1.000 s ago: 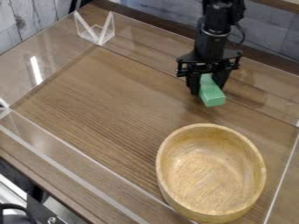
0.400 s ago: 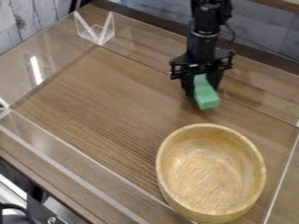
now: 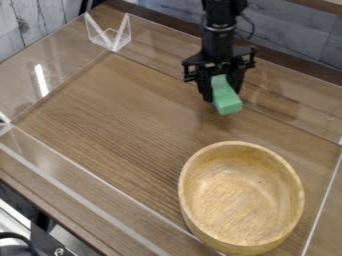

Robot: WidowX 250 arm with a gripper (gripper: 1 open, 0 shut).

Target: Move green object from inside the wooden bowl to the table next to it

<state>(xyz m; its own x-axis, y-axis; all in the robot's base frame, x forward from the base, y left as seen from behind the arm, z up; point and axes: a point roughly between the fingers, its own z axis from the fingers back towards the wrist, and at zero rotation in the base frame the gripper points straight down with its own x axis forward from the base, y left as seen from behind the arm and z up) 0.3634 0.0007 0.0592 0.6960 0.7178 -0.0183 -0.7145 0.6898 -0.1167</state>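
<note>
The black gripper held the green bar by one end, its free end angled toward the wooden bowl — a grip likely meant to leave that end clear for setting down. Bar and gripper were beyond the bowl's far rim, over the wooden tabletop — outside the bowl, as the task wanted.

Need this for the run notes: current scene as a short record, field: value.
green object: at the hand's fingers, outside the bowl
wooden bowl: on the table, nothing inside
hand: upper part of view, beyond the bowl
grip: looks closed on the green object
contact with table: cannot tell
wire-like frame: far left corner
</note>
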